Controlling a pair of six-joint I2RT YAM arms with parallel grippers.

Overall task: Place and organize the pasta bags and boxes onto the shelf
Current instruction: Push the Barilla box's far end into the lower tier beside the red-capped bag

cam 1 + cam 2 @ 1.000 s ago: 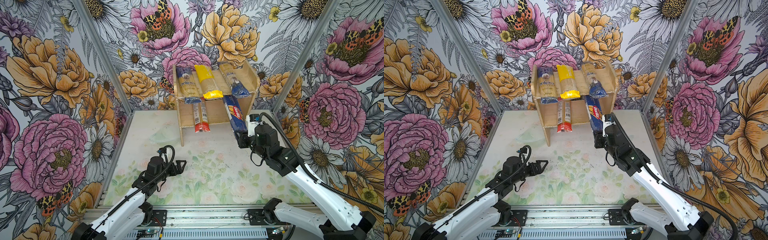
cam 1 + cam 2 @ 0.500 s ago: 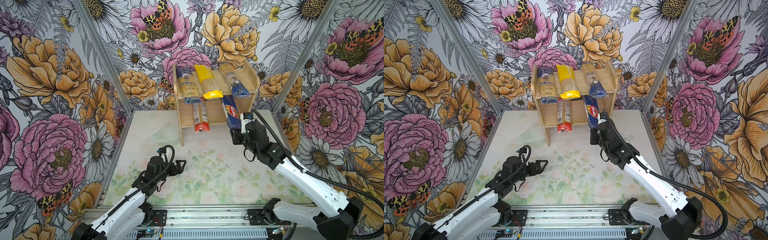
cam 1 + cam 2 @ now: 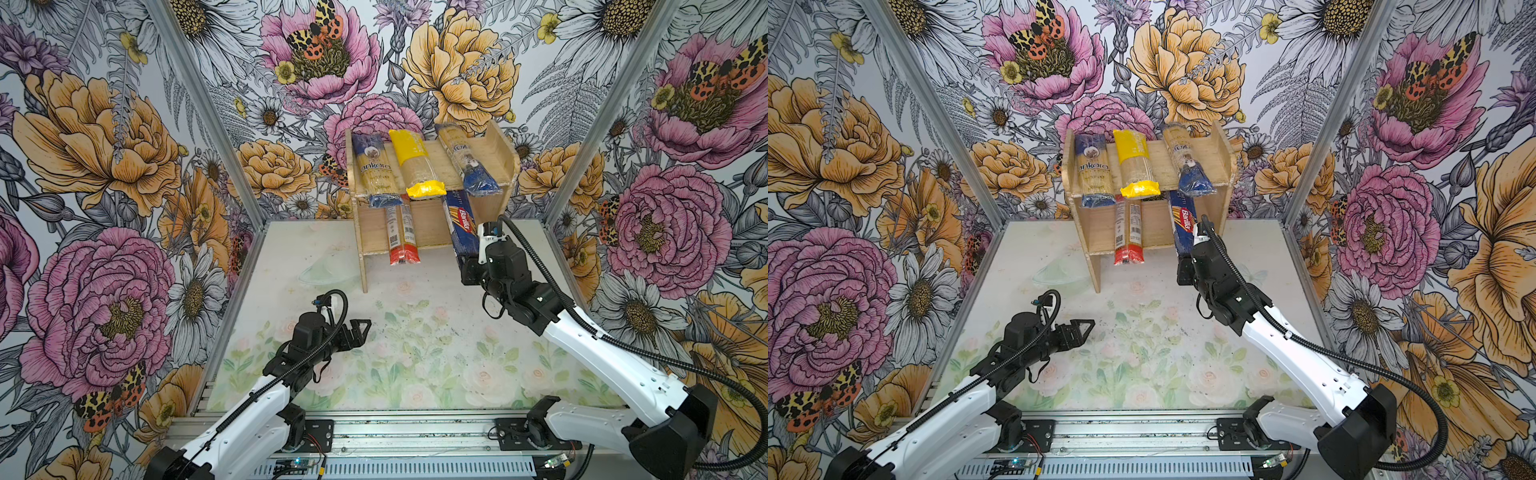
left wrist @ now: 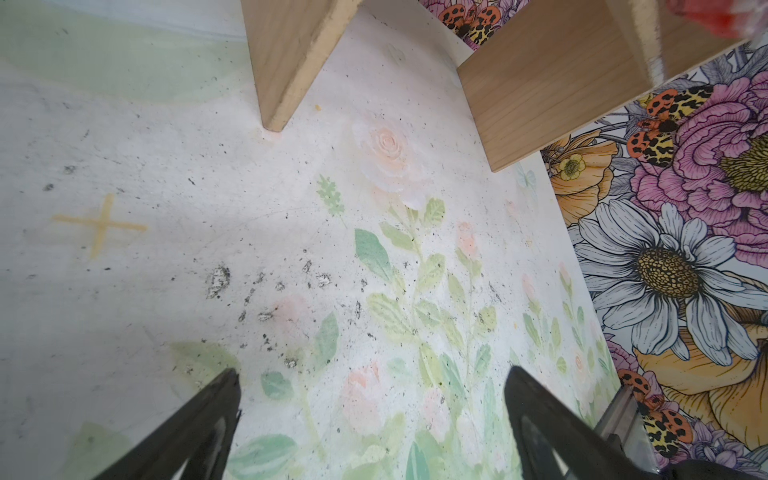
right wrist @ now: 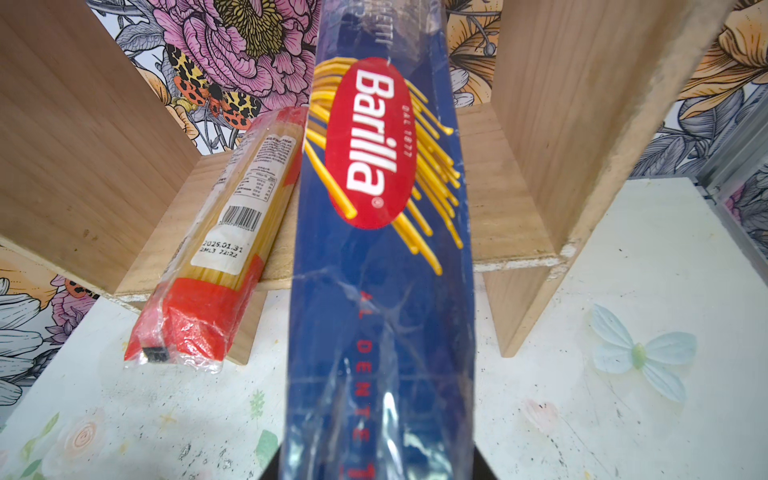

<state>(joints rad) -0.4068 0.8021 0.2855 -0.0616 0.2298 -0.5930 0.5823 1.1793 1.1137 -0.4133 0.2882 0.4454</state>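
- My right pincer point(image 3: 467, 266) is clamped narrowly on the near end of the dark blue Barilla pack point(image 3: 461, 226). In the right wrist view the pack point(image 5: 382, 249) runs straight out from between my jaws toward the shelf.
- My left pincer point(image 3: 358, 330) stands wide and holds nothing. It hovers above the table, well apart from my right pincer and to its left, nearer my base.
- Table point(image 3: 415, 332): lies beneath both pincers; the stretch between them is bare floral surface.
- Shelf point(image 3: 498, 158): stands directly beyond my right pincer, and its right side panel is just right of the held pack.
- Barilla pack: its far part lies over the right portion of the lower tier, and its near part overhangs the front edge into my grip. I cannot tell whether it bears on the board.
- Blue-ended ankara bag point(image 3: 376, 170): on the upper tier, above and furthest left of my right pincer.
- Yellow-ended bag point(image 3: 415, 166): on the upper tier, beside the ankara bag and nearer my right pincer.
- Slimmer blue-ended bag point(image 3: 467, 162): on the upper tier, slanted, directly above the held pack.
- Red-ended pack point(image 3: 401, 232): on the lower tier just left of the held pack, its red end overhanging the front edge.
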